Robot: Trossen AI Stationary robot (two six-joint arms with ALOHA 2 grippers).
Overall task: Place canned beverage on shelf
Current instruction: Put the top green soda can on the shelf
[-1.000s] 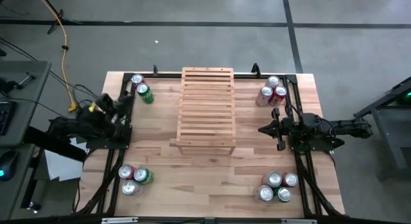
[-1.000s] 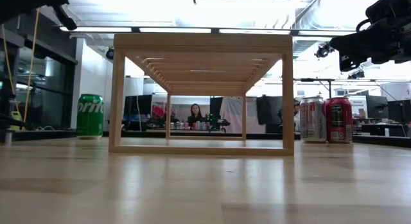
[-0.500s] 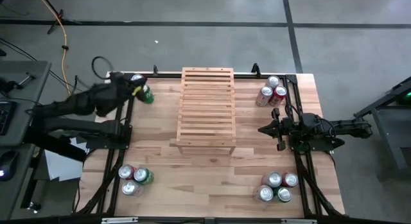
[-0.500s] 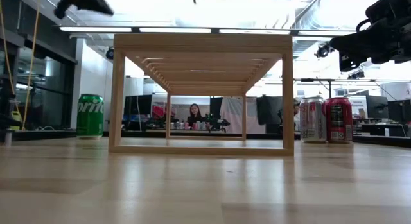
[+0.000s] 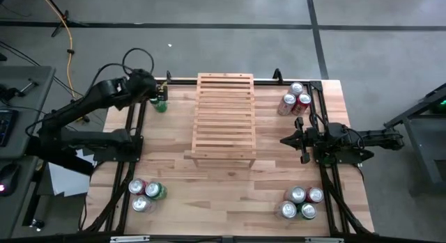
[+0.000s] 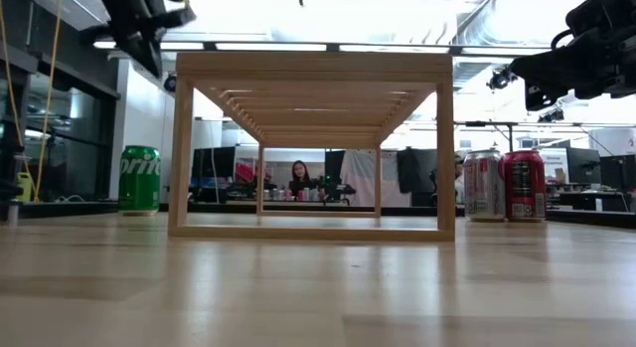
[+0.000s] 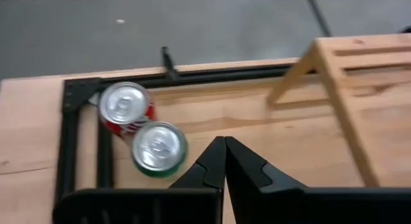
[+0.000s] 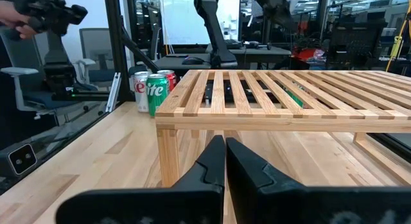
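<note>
— What has changed for you?
— Your left gripper has swung to the frame's upper left, clenched and empty above the green can.
— And the rest?
— Shelf stays centre; right gripper stays clenched at right.

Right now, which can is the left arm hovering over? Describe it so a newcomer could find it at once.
Start at the slatted wooden shelf in the middle of the table, then look to the far corner on the left arm's side. Two cans stand there touching, below the shut left end effector. It is the green can, nearer the shelf than its red neighbour.
</note>
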